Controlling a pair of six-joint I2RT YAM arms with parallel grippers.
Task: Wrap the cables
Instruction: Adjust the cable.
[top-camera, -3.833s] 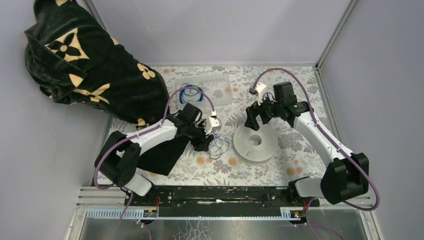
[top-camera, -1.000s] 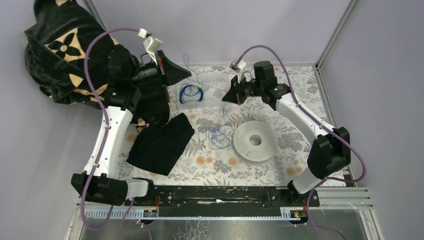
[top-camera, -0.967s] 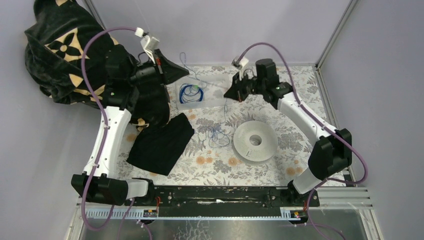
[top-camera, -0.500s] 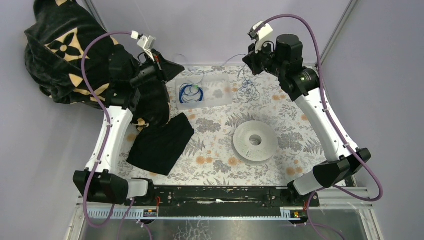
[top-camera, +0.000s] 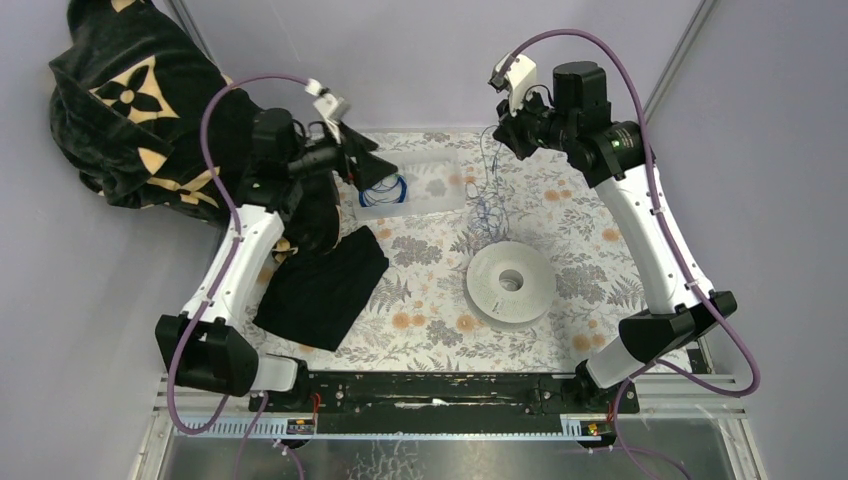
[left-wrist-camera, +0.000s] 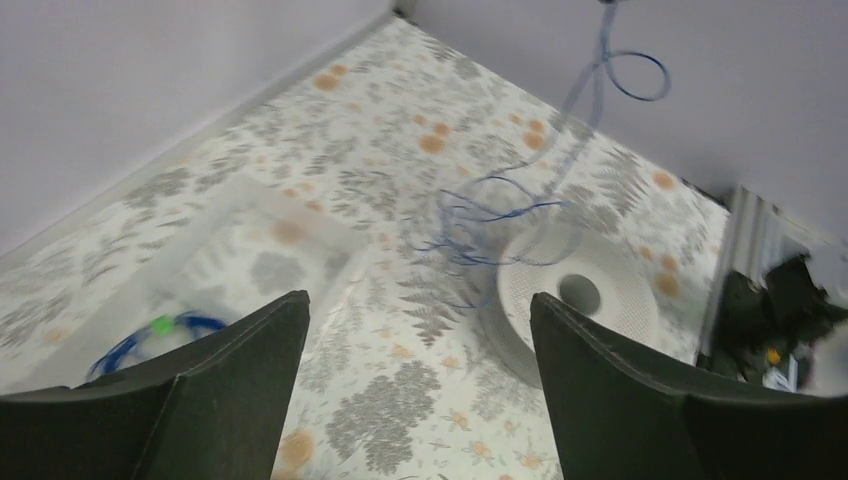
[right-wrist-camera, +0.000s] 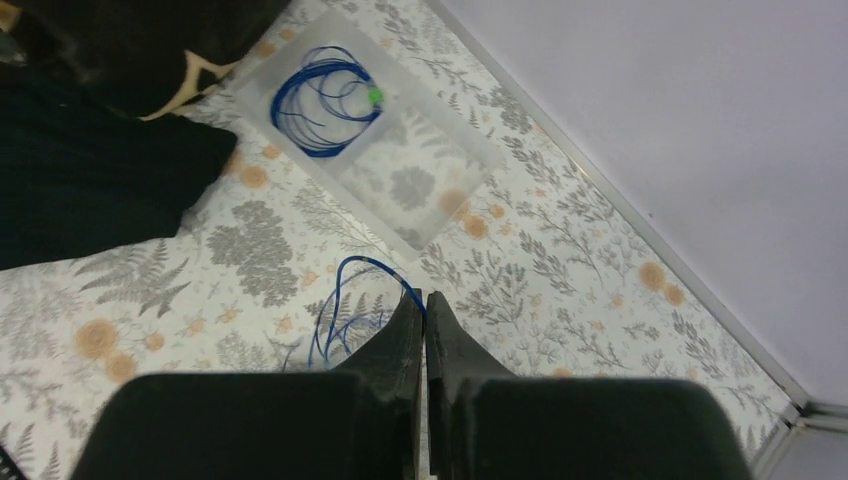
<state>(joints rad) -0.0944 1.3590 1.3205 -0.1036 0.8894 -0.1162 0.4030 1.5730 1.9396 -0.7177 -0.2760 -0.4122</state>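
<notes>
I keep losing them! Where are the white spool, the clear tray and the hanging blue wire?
white spool (top-camera: 488, 288), top view, flat face beside the hole.
clear tray (top-camera: 440, 192), top view, bare floor.
hanging blue wire (top-camera: 486, 212), top view, tangled lower part.

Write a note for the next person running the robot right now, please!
Left gripper: open, empty, raised over the tray.
Right gripper: shut on a blue wire, held high. The wire dangles in a loose tangle beside the spool.
Done: one coiled wire lies in the tray.
Left: the held wire is not coiled yet. It probably needs wrapping and then a place in the tray.
</notes>
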